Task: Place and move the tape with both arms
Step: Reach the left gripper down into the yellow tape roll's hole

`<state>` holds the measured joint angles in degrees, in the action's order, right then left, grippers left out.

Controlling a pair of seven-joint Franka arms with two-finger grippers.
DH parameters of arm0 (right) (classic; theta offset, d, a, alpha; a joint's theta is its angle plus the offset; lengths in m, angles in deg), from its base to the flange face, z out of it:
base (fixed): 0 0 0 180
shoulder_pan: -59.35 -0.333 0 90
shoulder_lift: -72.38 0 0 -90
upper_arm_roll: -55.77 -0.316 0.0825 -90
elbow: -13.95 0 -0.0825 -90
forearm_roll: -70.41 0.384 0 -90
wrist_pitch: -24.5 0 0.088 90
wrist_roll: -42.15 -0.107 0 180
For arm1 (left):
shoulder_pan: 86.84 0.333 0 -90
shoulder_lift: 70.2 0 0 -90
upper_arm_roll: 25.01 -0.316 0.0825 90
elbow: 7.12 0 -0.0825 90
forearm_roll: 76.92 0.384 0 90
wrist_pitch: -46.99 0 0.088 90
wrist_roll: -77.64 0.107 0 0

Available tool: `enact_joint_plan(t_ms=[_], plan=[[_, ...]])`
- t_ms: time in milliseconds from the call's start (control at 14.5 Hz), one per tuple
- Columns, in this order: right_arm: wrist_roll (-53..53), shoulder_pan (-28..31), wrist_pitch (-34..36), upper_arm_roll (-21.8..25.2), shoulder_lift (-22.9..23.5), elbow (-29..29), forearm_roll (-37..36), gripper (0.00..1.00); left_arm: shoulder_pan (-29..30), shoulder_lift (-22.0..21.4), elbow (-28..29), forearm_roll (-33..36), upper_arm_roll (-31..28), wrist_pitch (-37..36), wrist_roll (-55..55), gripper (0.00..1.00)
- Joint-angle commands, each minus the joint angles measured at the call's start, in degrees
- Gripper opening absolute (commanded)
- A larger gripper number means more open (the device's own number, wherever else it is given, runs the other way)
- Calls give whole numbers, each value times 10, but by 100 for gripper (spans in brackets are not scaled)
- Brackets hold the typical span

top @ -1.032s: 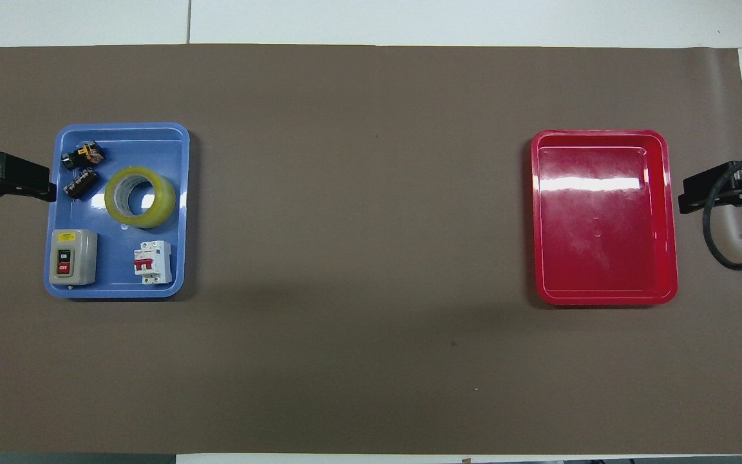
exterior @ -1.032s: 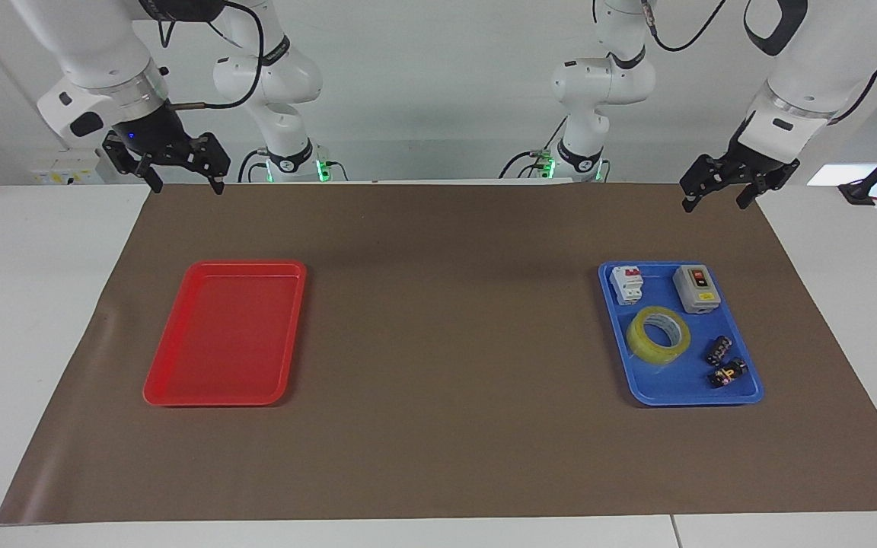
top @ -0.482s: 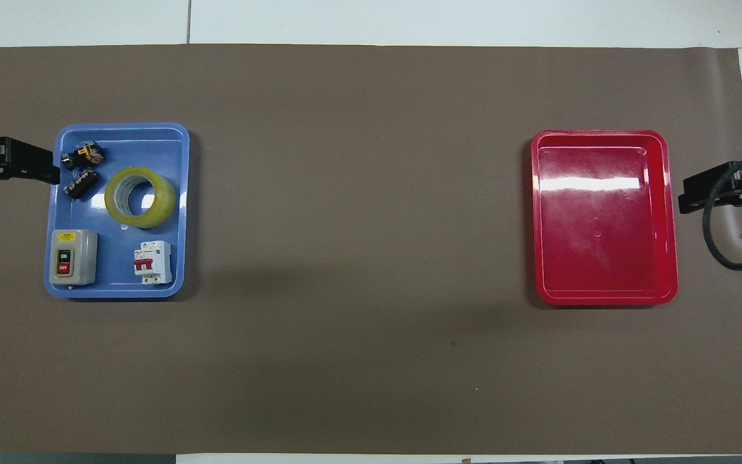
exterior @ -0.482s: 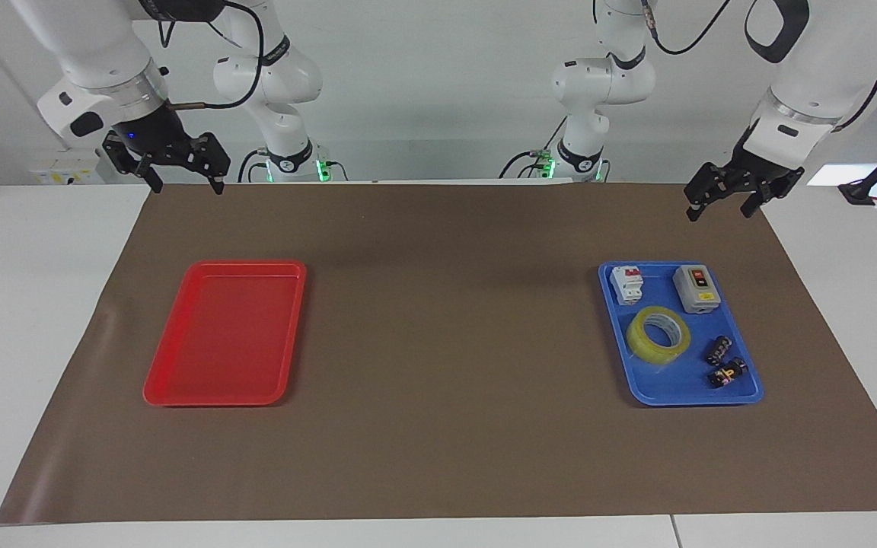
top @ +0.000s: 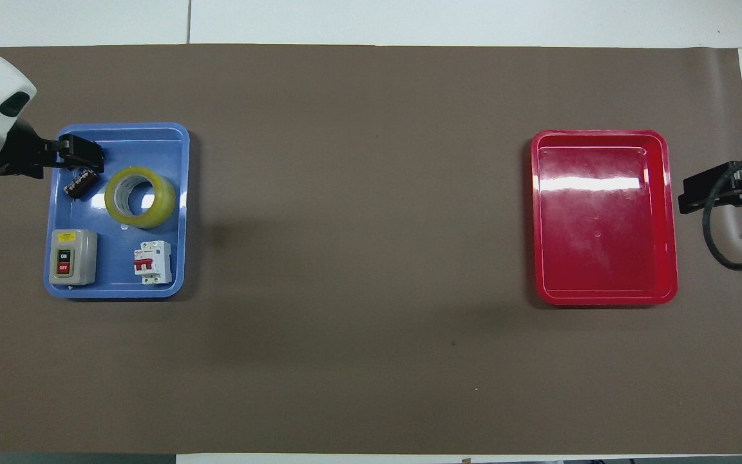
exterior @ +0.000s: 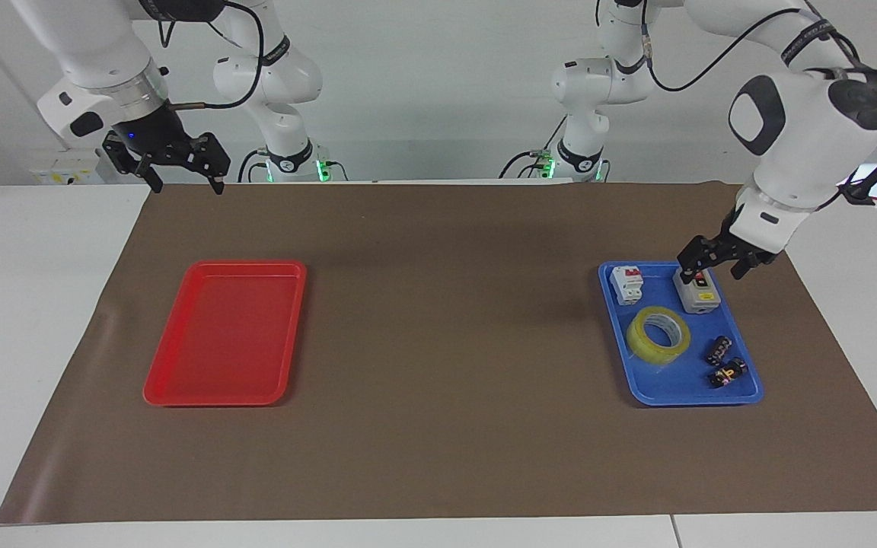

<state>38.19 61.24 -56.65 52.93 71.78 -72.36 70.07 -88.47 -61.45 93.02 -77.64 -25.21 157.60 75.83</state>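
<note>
The tape [exterior: 659, 333] [top: 140, 196], a yellowish roll with a white core, lies flat in the middle of the blue tray [exterior: 680, 387] [top: 152, 138] at the left arm's end of the table. My left gripper [exterior: 713, 274] [top: 83, 153] hangs open and empty over the tray. In the facing view it is above the grey switch box [exterior: 697, 293], apart from the tape. My right gripper [exterior: 187, 184] [top: 691, 193] waits open, high above the mat's edge beside the red tray [exterior: 225, 335] [top: 603, 219].
In the blue tray with the tape are the grey on/off switch box [top: 73, 257], a white circuit breaker [exterior: 626, 284] [top: 152, 261] and small black parts [exterior: 720, 350] [top: 81, 183]. The red tray holds nothing. A brown mat [exterior: 446, 342] covers the table.
The left arm has swung down and in from beside the mat until its gripper hangs over the blue tray, covering one black part from overhead. The right arm has not moved.
</note>
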Motion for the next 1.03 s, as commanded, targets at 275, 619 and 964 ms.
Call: enact_joint_plan(t_ms=[275, 619, 964], plan=[[-1, 5, 6, -5, 2, 5, 3, 100, 22, 32, 141, 11, 3, 198, 13, 100], [-1, 5, 6, -5, 2, 5, 3, 100, 29, 69, 166, 11, 3, 266, 12, 86], [-1, 5, 6, -5, 2, 4, 3, 100, 34, 60, 165, 9, 3, 252, 14, 0]])
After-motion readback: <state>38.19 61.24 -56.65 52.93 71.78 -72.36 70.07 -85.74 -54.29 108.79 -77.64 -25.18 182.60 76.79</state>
